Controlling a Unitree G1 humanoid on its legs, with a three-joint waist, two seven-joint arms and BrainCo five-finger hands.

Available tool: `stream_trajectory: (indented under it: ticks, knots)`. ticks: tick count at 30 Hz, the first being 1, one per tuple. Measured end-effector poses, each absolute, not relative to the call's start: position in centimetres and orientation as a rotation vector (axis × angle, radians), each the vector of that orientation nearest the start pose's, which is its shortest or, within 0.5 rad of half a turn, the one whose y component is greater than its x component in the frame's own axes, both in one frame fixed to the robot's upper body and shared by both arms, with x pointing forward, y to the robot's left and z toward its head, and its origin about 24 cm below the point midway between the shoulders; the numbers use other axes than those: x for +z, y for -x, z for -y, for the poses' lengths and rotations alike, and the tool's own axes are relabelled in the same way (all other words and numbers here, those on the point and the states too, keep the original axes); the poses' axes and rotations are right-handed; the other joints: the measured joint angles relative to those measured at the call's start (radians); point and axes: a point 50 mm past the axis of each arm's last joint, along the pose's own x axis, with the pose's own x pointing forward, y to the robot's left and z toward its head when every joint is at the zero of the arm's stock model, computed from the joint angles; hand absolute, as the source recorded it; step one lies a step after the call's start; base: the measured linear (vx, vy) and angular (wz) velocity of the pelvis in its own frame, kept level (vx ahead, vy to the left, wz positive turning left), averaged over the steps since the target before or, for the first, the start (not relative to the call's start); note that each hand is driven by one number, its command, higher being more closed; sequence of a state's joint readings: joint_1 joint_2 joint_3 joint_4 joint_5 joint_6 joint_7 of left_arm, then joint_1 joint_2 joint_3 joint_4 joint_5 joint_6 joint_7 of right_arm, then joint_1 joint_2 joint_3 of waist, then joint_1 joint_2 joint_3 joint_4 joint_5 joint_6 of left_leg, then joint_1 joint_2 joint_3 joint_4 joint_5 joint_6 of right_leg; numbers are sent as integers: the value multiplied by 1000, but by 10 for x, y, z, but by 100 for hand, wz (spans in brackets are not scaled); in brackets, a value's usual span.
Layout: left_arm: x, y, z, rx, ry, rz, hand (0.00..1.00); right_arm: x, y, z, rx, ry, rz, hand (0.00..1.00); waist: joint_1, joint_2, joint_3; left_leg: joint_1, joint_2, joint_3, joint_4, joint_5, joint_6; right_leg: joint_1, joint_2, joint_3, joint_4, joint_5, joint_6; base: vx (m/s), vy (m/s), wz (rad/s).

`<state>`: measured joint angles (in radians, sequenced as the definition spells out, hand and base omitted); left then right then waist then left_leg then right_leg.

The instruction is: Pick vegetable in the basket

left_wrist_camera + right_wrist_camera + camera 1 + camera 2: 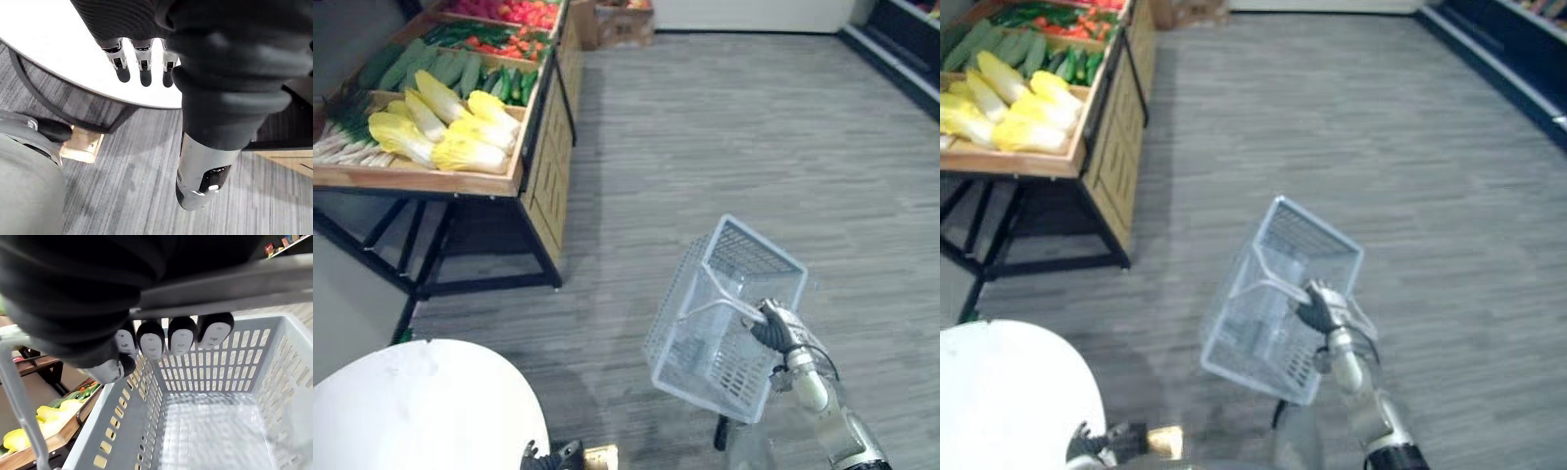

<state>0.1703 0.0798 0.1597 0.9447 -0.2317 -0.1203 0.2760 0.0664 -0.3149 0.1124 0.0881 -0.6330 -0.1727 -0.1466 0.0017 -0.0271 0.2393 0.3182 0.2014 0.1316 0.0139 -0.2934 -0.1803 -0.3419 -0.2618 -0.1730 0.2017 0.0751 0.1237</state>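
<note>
While the right hand (771, 327) curls its fingers round the grey handle (722, 306) of a pale slatted basket (683, 294), the basket hangs askew in the lower right of the head views. Its long axis runs up the picture and leans a little right, with one short end raised toward the top. From the right wrist, pale-padded fingertips (182, 339) hook over the handle bar, and beyond them the basket's ribbed bottom lies bare. The hand and wrist cover the middle of the basket's right side. The vegetables sit well apart from it, in the upper left, on a wooden stand (431, 182) that the frame edge cuts off. Yellow cabbages (460, 132) lie on their sides in the nearest tray, their long axes running roughly from upper left to lower right. Beside them at the left edge are pale leeks (340, 142), half out of frame. Behind lie dark green cucumbers (440, 67), pointing mostly up the picture, and at the very top something red (519, 12) that is too small to name. A round white table (421, 406) fills the lower left. Just beside its rim, at the bottom edge, the left hand (553, 456) is mostly cut off. Its own wrist view shows its fingers (145, 73) hanging straight and slightly apart over the table's edge, with the thumb stretched out toward the grey floor (724, 127).
</note>
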Motion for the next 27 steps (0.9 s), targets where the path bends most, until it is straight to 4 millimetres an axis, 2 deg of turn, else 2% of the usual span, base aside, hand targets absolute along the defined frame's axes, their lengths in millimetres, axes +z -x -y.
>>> stream_trajectory:
  ticks: [1, 2, 3, 4, 5, 7, 8, 9, 10, 12, 13, 14, 15, 16, 17, 18, 19, 20, 21, 22, 23, 24, 25, 26, 27]
  knots:
    - [-153, -79, -213, 611, 84, -991, 0, 28, -236, 191, 70, 952, 88, 100, -9, 54, -16, 8, 50, -25, -12, -22, 26, -27, 35, -23, 93, -3, -3, 518, -340, 56]
    - [-157, -73, -202, 603, 112, -1014, 0, 33, -238, 198, 56, 990, 100, 100, 4, 92, -27, -2, 86, -43, 39, -14, 54, -70, 52, -43, 200, -44, -20, 437, -282, 32]
    - [-158, -74, -193, 594, 140, -1017, 0, 36, -242, 199, 46, 998, 103, 100, 5, 109, -28, -35, 107, -55, 90, 14, 66, -82, 62, -52, 247, -86, -43, 738, -517, 17]
    - [-157, -75, -195, 609, 145, -1007, 0, 36, -242, 199, 34, 990, 97, 100, 0, 113, -34, -76, 122, -74, 169, 75, 63, -81, 63, -74, 298, -124, -67, 520, -395, 18]
    - [-156, -76, -196, 612, 143, -1003, 0, 35, -241, 199, 35, 991, 92, 100, -3, 110, -34, -97, 129, -81, 218, 111, 67, -66, 63, -88, 307, -150, -73, 636, -449, 38]
    - [-154, -80, -199, 628, 142, -982, 0, 27, -235, 203, 37, 994, 50, 100, -11, 97, -26, -200, 166, -85, 444, 301, 71, 38, 75, -129, 264, -210, -87, 499, -288, 33]
    - [-152, -82, -200, 633, 143, -964, 0, 23, -231, 203, 44, 991, 31, 100, 0, 95, -22, -266, 181, -72, 613, 358, 76, 116, 102, -136, 200, -222, -99, 546, -253, 2]
    - [-151, -85, -201, 637, 143, -946, 0, 21, -229, 205, 43, 991, 19, 100, 4, 98, -20, -328, 198, -27, 811, 301, 93, 206, 130, -143, 125, -228, -112, 723, -257, -5]
    - [-148, -89, -202, 638, 144, -923, 0, 18, -226, 205, 46, 990, 6, 100, 5, 88, -13, -373, 192, 36, 936, 230, 125, 298, 143, -150, 67, -229, -112, 589, -178, -2]
    - [-146, -93, -203, 639, 146, -896, 0, 17, -225, 205, 45, 989, 6, 100, 9, 73, -5, -419, 172, 105, 987, 177, 137, 367, 145, -154, 15, -228, -110, 439, -70, 7]
    - [-140, -106, -200, 627, 165, -846, 0, 20, -226, 205, 35, 989, 17, 100, 21, 63, 1, -532, 116, 161, 949, 116, 141, 446, 138, -174, -57, -223, -101, 568, 12, 15]
    - [-138, -114, -199, 621, 184, -820, 0, 20, -226, 207, 26, 989, 14, 100, 32, 48, 11, -591, 49, 181, 809, 105, 132, 495, 114, -202, -96, -221, -85, 557, 44, 18]
    - [-137, -116, -199, 620, 186, -812, 0, 19, -226, 206, 29, 988, 12, 100, 37, 41, 15, -599, 13, 186, 717, 106, 133, 512, 100, -209, -107, -222, -76, 481, 110, 17]
    - [-135, -117, -199, 620, 191, -802, 0, 19, -225, 206, 36, 990, 13, 100, 42, 37, 18, -608, -53, 185, 507, 126, 139, 544, 77, -221, -127, -232, -52, 414, 155, 14]
    - [-136, -116, -198, 622, 196, -809, 0, 18, -225, 204, 43, 990, 14, 100, 43, 42, 16, -608, -98, 169, 282, 207, 140, 578, 65, -230, -144, -251, -7, 422, 182, 14]
    - [-137, -114, -196, 622, 199, -817, 0, 18, -225, 203, 49, 990, 15, 100, 45, 53, 10, -608, -109, 144, 177, 249, 134, 592, 69, -233, -148, -260, 7, 439, 235, 3]
    - [-138, -111, -193, 625, 208, -824, 0, 18, -225, 202, 55, 991, 19, 100, 54, 77, 3, -618, -96, 106, 83, 276, 129, 611, 85, -230, -151, -278, 29, 452, 259, -1]
    - [-137, -116, -191, 622, 219, -813, 0, 15, -225, 197, 59, 969, 14, 100, 73, 82, 4, -622, -95, 122, 134, 381, 152, 646, 84, -227, -151, -301, 45, 528, 273, 5]
    - [-134, -121, -193, 624, 219, -792, 0, 15, -226, 191, 79, 959, 26, 100, 85, 46, 10, -643, -102, 173, 204, 368, 178, 655, 51, -221, -147, -303, 40, 428, 199, 15]
    - [-133, -123, -195, 628, 219, -776, 0, 16, -227, 189, 88, 963, 37, 100, 86, 34, 15, -654, -105, 192, 245, 340, 215, 662, 38, -220, -146, -295, 45, 449, 181, 23]
    - [-131, -125, -198, 657, 227, -765, 0, 19, -231, 186, 98, 964, 54, 100, 93, 19, 22, -656, -122, 200, 303, 286, 250, 688, 14, -218, -150, -251, 62, 489, 208, 12]
    - [-131, -124, -201, 684, 228, -766, 0, 22, -235, 179, 119, 964, 77, 100, 101, 9, 20, -626, -141, 217, 320, 261, 282, 715, -12, -206, -151, -194, 71, 602, 262, -3]
    - [-132, -122, -202, 699, 223, -770, 0, 23, -237, 175, 130, 960, 88, 100, 113, -3, 15, -583, -161, 234, 319, 224, 290, 727, -41, -190, -124, -135, 88, 500, 222, -17]
    - [-132, -120, -203, 706, 220, -775, 0, 22, -236, 174, 135, 958, 90, 100, 115, -21, 13, -566, -174, 238, 311, 204, 289, 712, -58, -175, -80, -114, 94, 479, 229, -13]
    - [-133, -118, -205, 717, 211, -782, 0, 22, -236, 172, 142, 949, 98, 100, 114, -23, 0, -537, -191, 239, 296, 182, 291, 673, -83, -151, 16, -82, 87, 470, 243, -1]
